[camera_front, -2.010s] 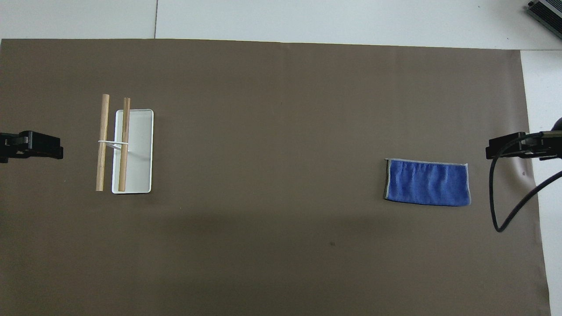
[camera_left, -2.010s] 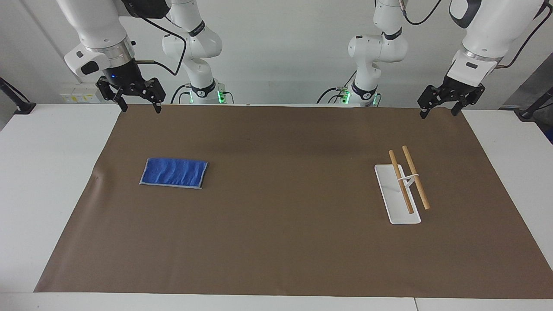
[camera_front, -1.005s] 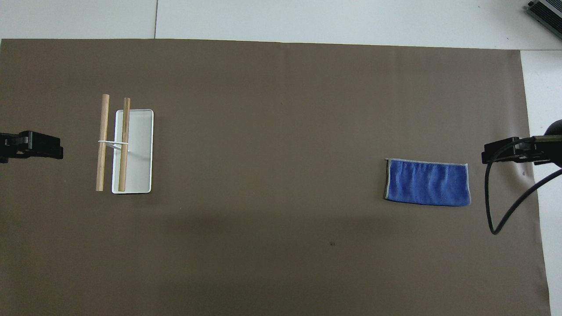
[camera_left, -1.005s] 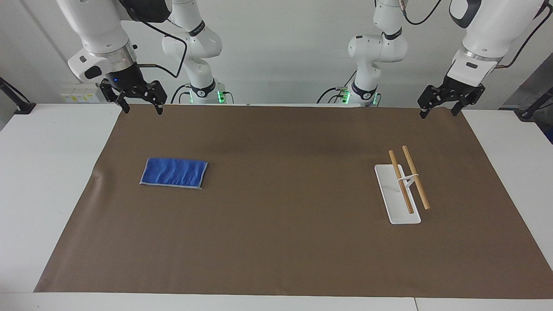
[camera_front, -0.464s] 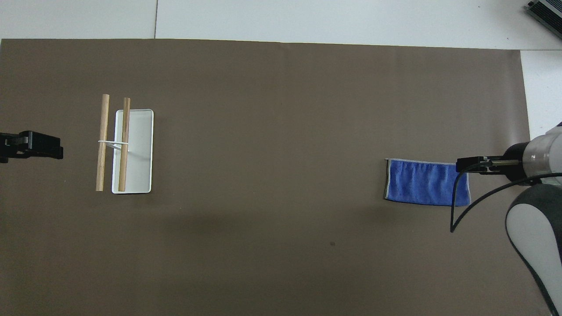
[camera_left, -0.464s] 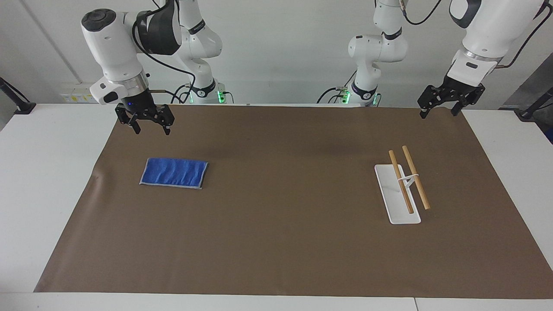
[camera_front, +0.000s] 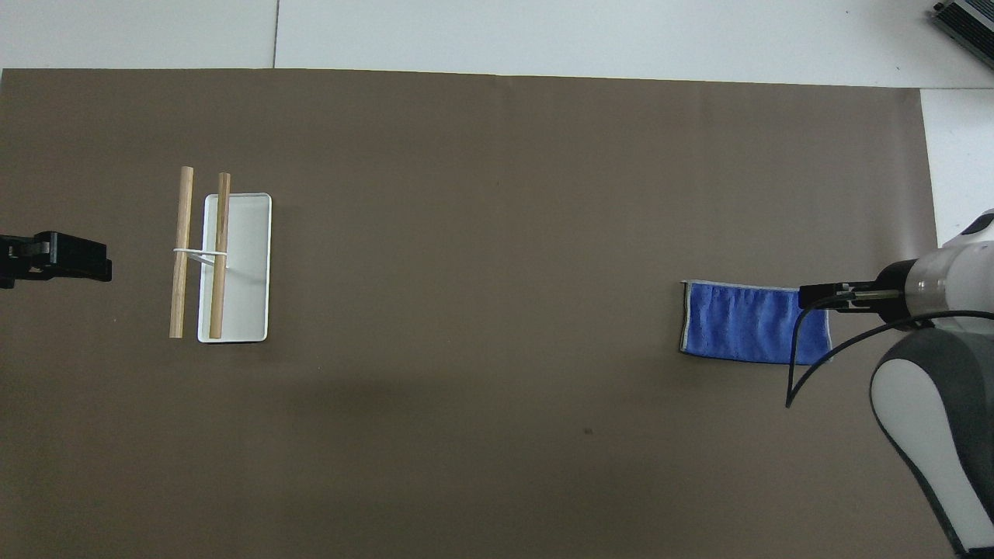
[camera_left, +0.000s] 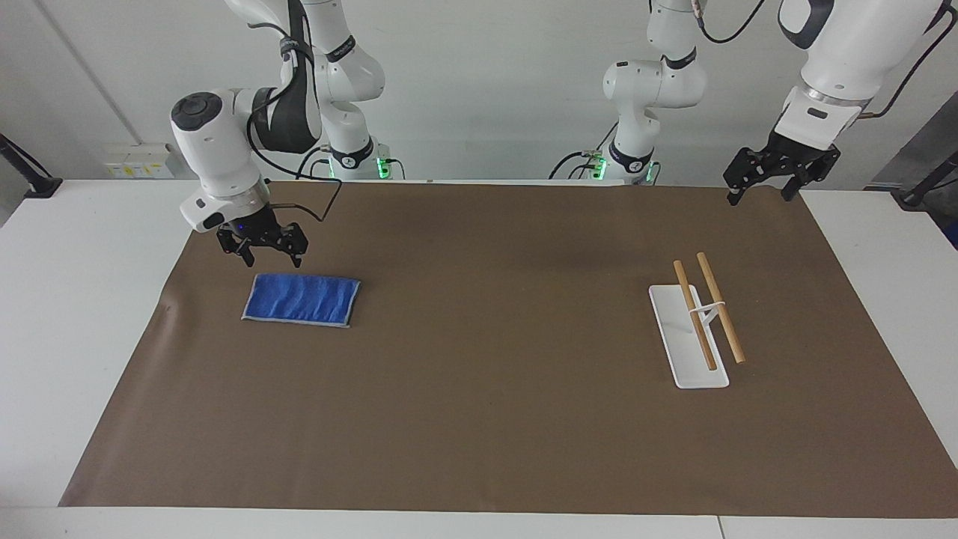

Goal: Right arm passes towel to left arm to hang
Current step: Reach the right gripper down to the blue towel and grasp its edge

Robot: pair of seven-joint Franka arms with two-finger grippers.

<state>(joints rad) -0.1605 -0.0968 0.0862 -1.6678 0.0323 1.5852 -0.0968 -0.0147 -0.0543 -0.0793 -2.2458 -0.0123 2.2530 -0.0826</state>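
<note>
Two white jointed robot arms work at a white counter [camera_left: 97, 314] covered by a brown paper sheet [camera_left: 486, 419], and the landmark here is the small rectangular bright-blue terry towel [camera_left: 301, 299] with its thin pale-grey edge trim, which lies flat on the sheet toward the right arm's end of the counter. The right arm [camera_left: 224, 161], with a silver wrist ring and a looping black cable, has its black two-finger hand [camera_left: 270, 260] pointing down above the towel's short edge at the right arm's end; its fingers stand apart and grip nothing, and it looks clear of the cloth, though the gap is hard to judge. In the overhead view that right hand [camera_front: 811, 296] overlaps the towel's [camera_front: 745, 324] corner toward the right arm's end. Well apart from the towel, toward the left arm's end of the counter, stands a white flat-based rack [camera_left: 687, 337] carrying two light wooden rods [camera_left: 718, 307] side by side. The left arm [camera_left: 838, 75] waits, its black hand [camera_left: 760, 195] raised over the sheet's end on its own side, fingers apart and empty, well apart from both the towel and the rack.
</note>
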